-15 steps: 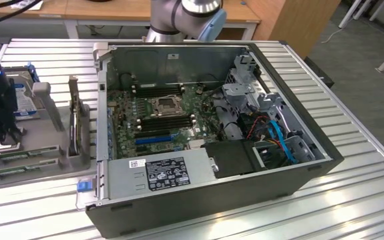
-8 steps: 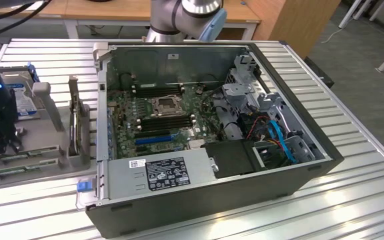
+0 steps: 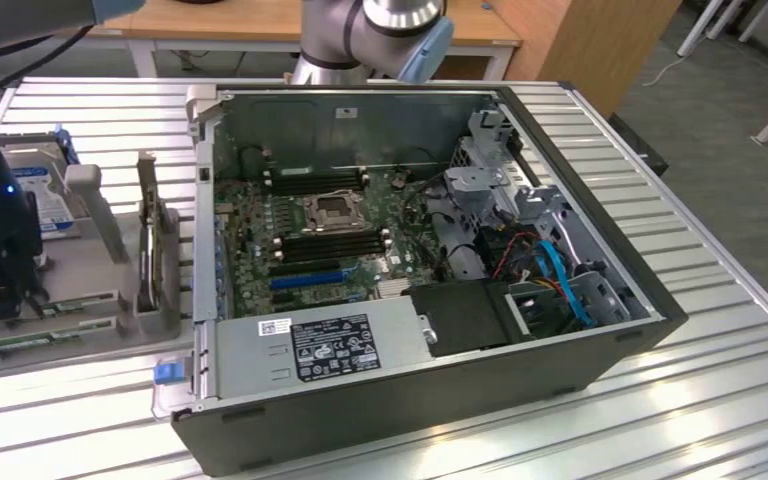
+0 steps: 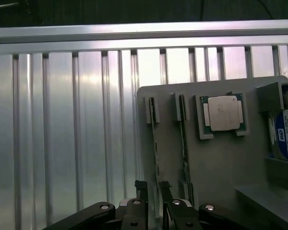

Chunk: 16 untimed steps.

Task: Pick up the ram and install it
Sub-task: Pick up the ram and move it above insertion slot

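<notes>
Fingers (image 4: 141, 191): open, one at each side of the ram (image 4: 156, 143)
Ram: stands on its edge in the gray holder (image 4: 216, 163)

The fingers (image 4: 140, 191) stand apart astride the ram (image 4: 155, 143), a second stick (image 4: 184, 143) crowding one side and bare bench (image 4: 62, 134) lying free on the other. In the open case (image 3: 424, 420), the motherboard (image 3: 257, 240) is reachable from above, hemmed by drive cage (image 3: 491, 190), cables (image 3: 551, 270) and power supply (image 3: 324, 345).

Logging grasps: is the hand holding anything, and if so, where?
Nothing yet. The hand stands open astride one end of the ram, which sits on edge in the grey holder.
</notes>
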### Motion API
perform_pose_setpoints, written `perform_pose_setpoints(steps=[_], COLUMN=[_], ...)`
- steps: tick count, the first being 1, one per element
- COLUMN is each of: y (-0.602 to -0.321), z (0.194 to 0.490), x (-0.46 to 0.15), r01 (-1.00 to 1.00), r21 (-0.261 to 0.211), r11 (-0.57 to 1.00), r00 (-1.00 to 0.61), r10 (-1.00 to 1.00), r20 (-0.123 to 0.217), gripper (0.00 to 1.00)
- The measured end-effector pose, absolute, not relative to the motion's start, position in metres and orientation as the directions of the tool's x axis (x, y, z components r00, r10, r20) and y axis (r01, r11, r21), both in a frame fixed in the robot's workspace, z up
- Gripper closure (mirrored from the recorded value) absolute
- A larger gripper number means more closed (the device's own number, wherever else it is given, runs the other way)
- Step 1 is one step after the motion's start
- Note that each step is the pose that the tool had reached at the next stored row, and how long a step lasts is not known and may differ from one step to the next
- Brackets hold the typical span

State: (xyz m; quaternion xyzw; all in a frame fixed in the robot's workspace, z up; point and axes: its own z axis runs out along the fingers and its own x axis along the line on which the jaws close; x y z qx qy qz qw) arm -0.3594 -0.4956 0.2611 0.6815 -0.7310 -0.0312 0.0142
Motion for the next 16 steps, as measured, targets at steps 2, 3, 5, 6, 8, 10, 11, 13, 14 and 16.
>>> perform_pose_setpoints(steps=[2,3,5,6,8,10,11,13,14,16], y=[-0.497,-0.497,-0.498,-0.499,-0.500,-0.501,-0.501,-0.500,-0.499,-0.496], z=[0.258,0.256,0.252,0.250,0.247,0.243,0.241,0.237,0.236,0.232], x=[-0.359,-0.359,-0.359,-0.359,-0.359,-0.359,-0.359,-0.360,-0.359,-0.359], r01=[-0.996,-0.996,-0.996,-0.996,-0.996,-0.996,-0.996,-0.996,-0.996,-0.996], r21=[0.065,0.065,0.065,0.065,0.065,0.065,0.065,0.065,0.065,0.065], r11=[0.067,0.066,0.064,0.063,0.061,0.059,0.058,0.058,0.058,0.058], r00=[-0.068,-0.067,-0.065,-0.064,-0.062,-0.060,-0.060,-0.060,-0.060,-0.060], r10=[-0.997,-0.997,-0.998,-0.998,-0.998,-0.998,-0.998,-0.998,-0.998,-0.998], r20=[-0.022,-0.022,-0.022,-0.022,-0.022,-0.022,-0.022,-0.021,-0.021,-0.020], gripper=[0.76,0.76,0.76,0.76,0.76,0.76,0.76,0.76,0.76,0.76])
